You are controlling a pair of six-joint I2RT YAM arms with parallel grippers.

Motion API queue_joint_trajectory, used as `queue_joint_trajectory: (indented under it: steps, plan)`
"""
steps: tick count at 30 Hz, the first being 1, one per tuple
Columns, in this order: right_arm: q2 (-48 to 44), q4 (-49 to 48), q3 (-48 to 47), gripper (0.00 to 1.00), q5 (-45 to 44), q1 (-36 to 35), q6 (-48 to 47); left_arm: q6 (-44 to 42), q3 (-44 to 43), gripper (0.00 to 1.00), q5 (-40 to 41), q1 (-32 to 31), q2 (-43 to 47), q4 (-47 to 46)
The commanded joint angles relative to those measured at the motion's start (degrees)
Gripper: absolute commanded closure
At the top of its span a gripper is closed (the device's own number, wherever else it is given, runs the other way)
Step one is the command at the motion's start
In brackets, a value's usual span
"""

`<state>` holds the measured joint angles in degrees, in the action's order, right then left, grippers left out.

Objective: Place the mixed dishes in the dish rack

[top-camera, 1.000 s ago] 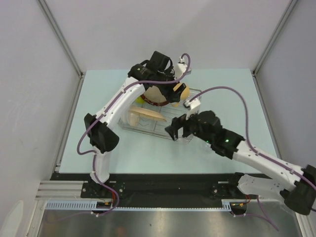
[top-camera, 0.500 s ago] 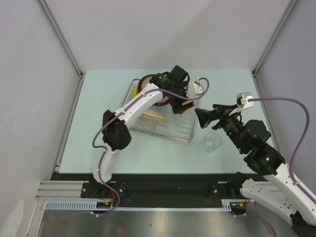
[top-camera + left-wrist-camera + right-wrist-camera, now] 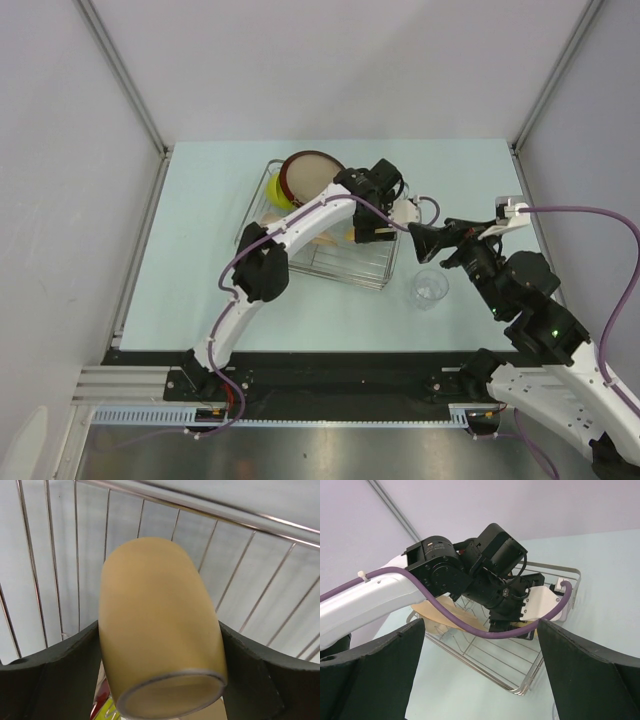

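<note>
The pale yellow mug (image 3: 159, 625) lies sideways between my left gripper's (image 3: 160, 647) fingers, which are shut on its sides. It hangs over the right end of the dish rack (image 3: 340, 275), whose wires (image 3: 210, 511) show just behind it. From above, the left gripper (image 3: 368, 228) covers most of the mug. A dark-red-rimmed plate (image 3: 305, 170) and a lime-green bowl (image 3: 274, 188) stand at the rack's far left. A beige plate (image 3: 449, 617) lies inside. The small clear glass (image 3: 430, 288) stands on the table right of the rack. My right gripper (image 3: 432, 240) hangs open above it.
The left arm (image 3: 445, 575) stretches across the rack and fills the right wrist view, with its purple cable (image 3: 485, 632) looping low over the rack's rim (image 3: 520, 690). Grey walls close in the pale table (image 3: 200, 290) on three sides.
The left gripper lowered the mug towards the rack's right end. The right arm pulled back from the rack's front to the right, uncovering the glass.
</note>
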<state>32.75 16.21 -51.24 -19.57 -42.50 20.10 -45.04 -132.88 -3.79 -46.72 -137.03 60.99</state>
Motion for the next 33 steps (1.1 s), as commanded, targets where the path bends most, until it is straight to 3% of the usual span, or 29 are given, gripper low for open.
queue_joint_trajectory:
  steps: [1,5,6,8,9,11,12,33]
  plan:
    - [-0.58,0.32,-0.52,0.0,-1.61,0.23,1.0,-4.79,-3.61,0.99,3.62,0.31,0.1,-1.23]
    - [-0.5,0.05,0.09,0.0,-0.91,0.31,1.17,-5.68,-3.09,0.91,5.9,0.31,-0.25,-2.45]
    - [-0.41,-0.03,0.27,0.0,-0.82,0.31,1.35,-5.59,-3.17,0.76,5.99,0.23,-0.34,-2.8]
    - [-0.32,-0.3,0.7,0.0,-0.29,0.31,1.7,-5.33,-2.91,0.55,6.16,0.14,-0.52,-2.81]
    - [-0.23,-0.39,0.79,0.0,0.06,0.31,1.79,-5.06,-2.91,0.36,6.17,0.14,-0.43,-3.42]
    - [0.03,-0.39,1.32,0.0,0.76,0.31,2.4,-4.1,-1.69,0.2,6.6,0.14,0.18,-4.47]
    - [0.2,-0.39,1.41,0.0,0.94,0.31,2.58,-3.83,-1.16,0.0,6.6,0.14,0.71,-5.96]
    - [3.01,-0.13,4.05,0.0,3.4,0.4,1.44,-2.51,1.49,0.0,8.01,0.14,9.41,-13.71]
